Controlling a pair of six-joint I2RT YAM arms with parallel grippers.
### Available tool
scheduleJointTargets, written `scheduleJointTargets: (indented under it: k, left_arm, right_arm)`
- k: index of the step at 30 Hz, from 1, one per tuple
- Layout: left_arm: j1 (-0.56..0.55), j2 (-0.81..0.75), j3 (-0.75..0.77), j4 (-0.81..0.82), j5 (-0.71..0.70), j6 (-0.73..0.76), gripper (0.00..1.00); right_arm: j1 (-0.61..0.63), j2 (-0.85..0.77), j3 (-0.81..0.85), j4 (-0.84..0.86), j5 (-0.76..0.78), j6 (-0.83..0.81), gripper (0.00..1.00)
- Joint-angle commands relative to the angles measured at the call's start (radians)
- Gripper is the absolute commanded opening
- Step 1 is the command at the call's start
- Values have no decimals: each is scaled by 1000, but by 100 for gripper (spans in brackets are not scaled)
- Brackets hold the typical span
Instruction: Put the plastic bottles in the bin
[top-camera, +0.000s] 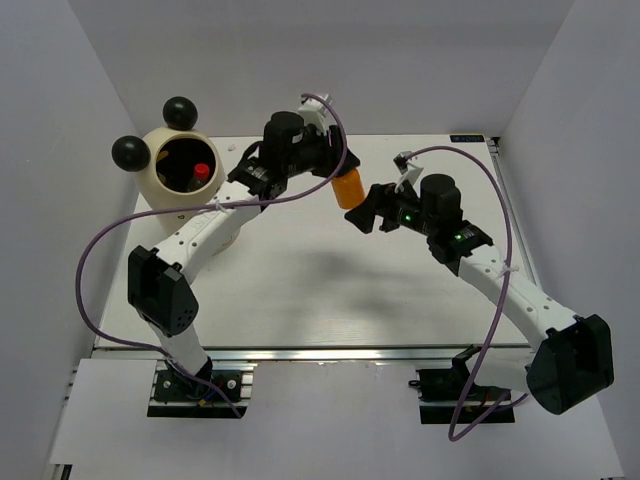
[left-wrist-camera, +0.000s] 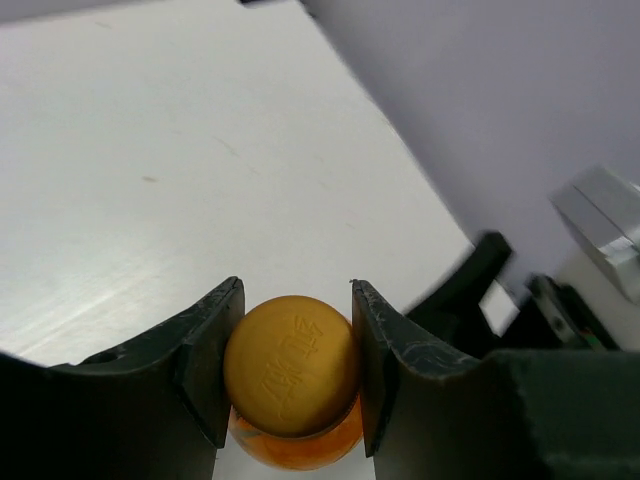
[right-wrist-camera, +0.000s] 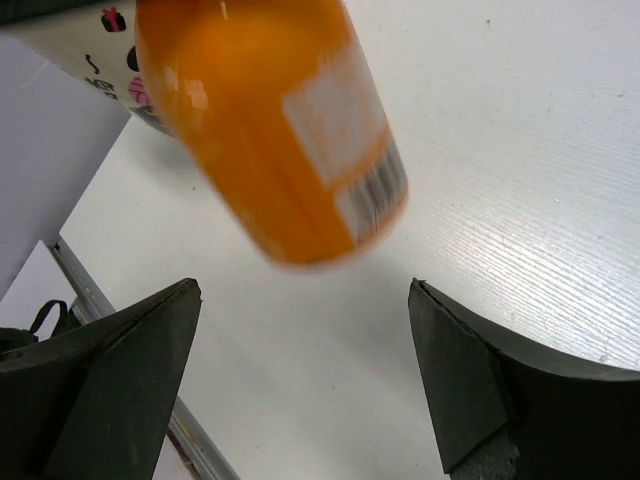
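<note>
Over the white surface (top-camera: 330, 290), near its far edge, the left tool (top-camera: 335, 168) clamped an orange bottle (top-camera: 348, 188) by its cap; the right tool (top-camera: 366, 214) gaped beside it. Swinging to the bin (top-camera: 150, 190), far-left corner, could shake that small hold loose.

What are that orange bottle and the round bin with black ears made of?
The orange bottle looks like glossy plastic: light glints on its smooth side, and a printed barcode label sits on it. Its cap, gripped by the left tool, is matte orange with raised lettering. The bin looks smooth and cream; plastic or ceramic, I cannot tell.
</note>
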Motion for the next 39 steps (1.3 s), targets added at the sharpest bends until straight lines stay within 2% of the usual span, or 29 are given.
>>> scheduleJointTargets:
  k: [1,4,5,7,11,16,22,26,31,35,36,37,39]
  left_arm:
    - [18,-102,91,-151,-330,125,0]
    - [71,-150,129,-230,-502,165,0]
    - [90,-169,123,-233,-516,191,0]
    - [145,-246,65,-213,-588,222,0]
    - [191,-381,-58,-158,-721,406,0]
    - [292,-507,-154,-91,-807,530,0]
    - [370,-513,-202,-58,-835,584,0]
    - [430,-526,-271,49,-798,613,0]
    - [440,-536,-389,182,-694,626,0]
    - [441,-530,-457,310,-748,632,0]
    - [443,-529,-473,319,-761,630,2]
    - [443,-524,-481,334,-781,630,10]
    - [444,-519,-501,344,-794,629,17]
  right_arm:
    - [-5,-66,1,64,1,-3,89]
    - [-16,-91,-24,53,19,-9,90]
    - [-25,-92,-29,47,22,-9,89]
    - [-32,-89,-35,27,19,-14,89]
    - [-39,-80,-41,15,21,-23,89]
    - [-40,-59,-32,10,9,-40,89]
    - [-42,-52,-33,7,-2,-45,89]
    - [-45,-46,-35,7,-19,-45,89]
    - [-43,-40,-35,6,-31,-55,89]
    - [-45,-40,-42,6,-33,-68,89]
    - [-45,-40,-45,4,-34,-69,89]
    - [-43,-42,-53,6,-36,-72,89]
    - [-43,-42,-61,10,-39,-78,89]
